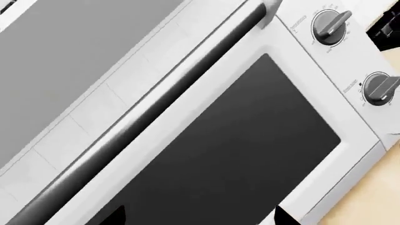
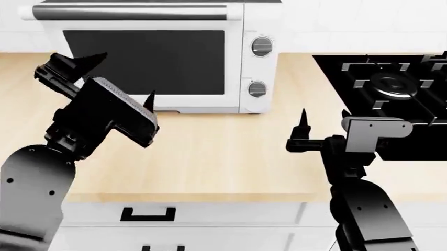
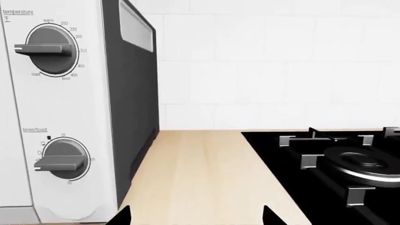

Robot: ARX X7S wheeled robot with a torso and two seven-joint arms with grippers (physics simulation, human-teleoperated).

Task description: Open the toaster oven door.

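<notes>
The white toaster oven (image 2: 255, 68) stands at the back of the wooden counter. Its door (image 2: 143, 60), with dark glass and a grey bar handle (image 2: 133, 12) along the top edge, is closed. My left gripper (image 2: 122, 76) is open and empty, raised in front of the door's left part, below the handle. In the left wrist view the door glass (image 1: 231, 154) and handle (image 1: 156, 103) fill the frame, with the gripper (image 1: 196, 218) open before the glass. My right gripper (image 2: 323, 119) is open and empty over the counter, right of the oven; it also shows in the right wrist view (image 3: 194, 216).
A black gas hob (image 2: 391, 86) lies at the right of the counter, close behind the right gripper. Two knobs (image 2: 261, 46) sit on the oven's right panel. White drawer fronts with black handles (image 2: 146, 213) are below the counter edge. A white tiled wall is behind.
</notes>
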